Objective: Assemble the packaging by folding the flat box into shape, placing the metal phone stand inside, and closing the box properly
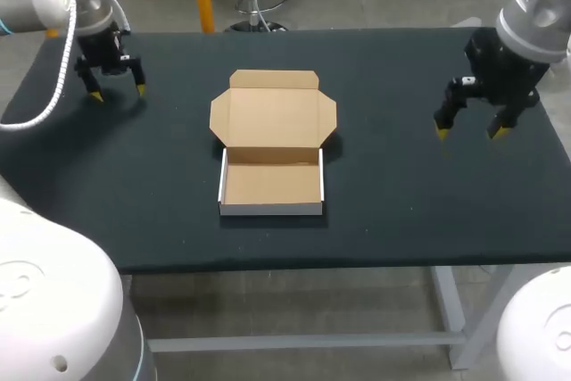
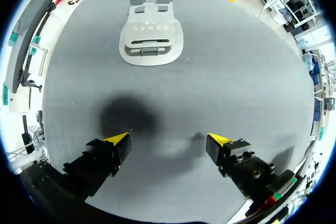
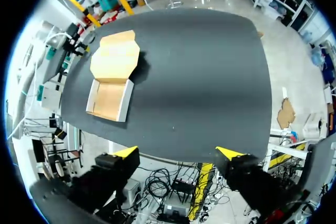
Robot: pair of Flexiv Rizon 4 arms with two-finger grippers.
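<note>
One marking is noted: a short row of letters across the grey face of the metal phone stand [image 2: 151, 51], which lies flat well ahead of the left gripper [image 2: 169, 141]. The letters sit above the stand's long slot and appear upright from that gripper. They are too small to read with certainty.

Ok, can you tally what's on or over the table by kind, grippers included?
cardboard box: 1, open and empty
metal phone stand: 1, seen only in the left wrist view
grippers: 2, the left gripper and the right gripper, both open
Total: 4
</note>
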